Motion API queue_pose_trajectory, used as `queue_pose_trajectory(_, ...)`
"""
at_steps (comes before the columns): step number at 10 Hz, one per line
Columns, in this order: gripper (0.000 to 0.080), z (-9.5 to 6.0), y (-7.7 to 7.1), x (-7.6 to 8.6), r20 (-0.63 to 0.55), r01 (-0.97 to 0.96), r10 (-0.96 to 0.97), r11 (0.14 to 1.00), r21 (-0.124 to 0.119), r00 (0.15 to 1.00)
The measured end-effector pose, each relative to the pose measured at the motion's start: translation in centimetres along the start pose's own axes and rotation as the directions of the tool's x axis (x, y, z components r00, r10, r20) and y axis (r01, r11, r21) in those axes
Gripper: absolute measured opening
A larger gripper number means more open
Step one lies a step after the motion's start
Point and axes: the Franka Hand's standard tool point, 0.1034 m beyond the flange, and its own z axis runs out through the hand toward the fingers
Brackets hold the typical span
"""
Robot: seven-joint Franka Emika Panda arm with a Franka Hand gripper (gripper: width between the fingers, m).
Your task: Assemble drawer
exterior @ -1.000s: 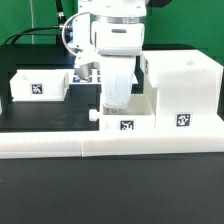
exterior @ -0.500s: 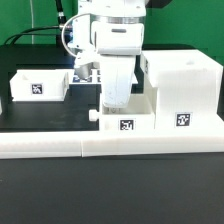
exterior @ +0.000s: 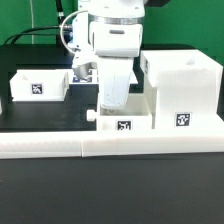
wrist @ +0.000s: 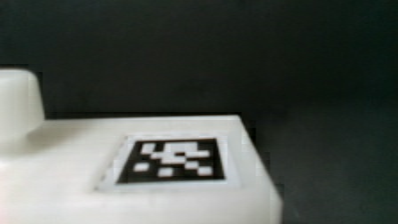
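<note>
A small white tray with a round knob and a square tag stands at the front middle, against the border bar. My gripper reaches down into it from above and its fingers seem closed on the tray's wall. The fingertips are hidden. The wrist view shows the tray's tagged face and its knob very close, with no fingers in view. The cube-shaped housing stands just to the exterior view's right of the tray. A second tray sits at the exterior view's left.
A long low white border bar runs along the front of the black table. Cables and a stand rise behind the arm at the back.
The gripper and the small tray have shifted together slightly toward the exterior view's left, away from the housing. The housing and the second tray have not moved.
</note>
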Motion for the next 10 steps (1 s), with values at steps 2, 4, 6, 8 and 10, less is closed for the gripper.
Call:
queue_pose_trajectory(2, 0.0042, 0.0, 0.1, -0.1, 0.002, 0.003, -0.003, 1.000, -0.002, 1.000)
queue_pose_trajectory(4, 0.0042, 0.0, 0.1, -0.2, 0.002, 0.001, -0.001, 1.000, -0.001, 1.000)
queue_pose_trajectory(6, 0.0042, 0.0, 0.0, -0.1, 0.008, 0.027, -0.027, 1.000, -0.002, 1.000)
queue_pose_trajectory(8, 0.0042, 0.0, 0.0, 0.4, 0.013, 0.051, -0.051, 0.999, -0.002, 0.999)
queue_pose_trajectory(10, 0.0042, 0.0, 0.2, 1.0, 0.010, 0.062, -0.062, 0.998, -0.005, 0.998)
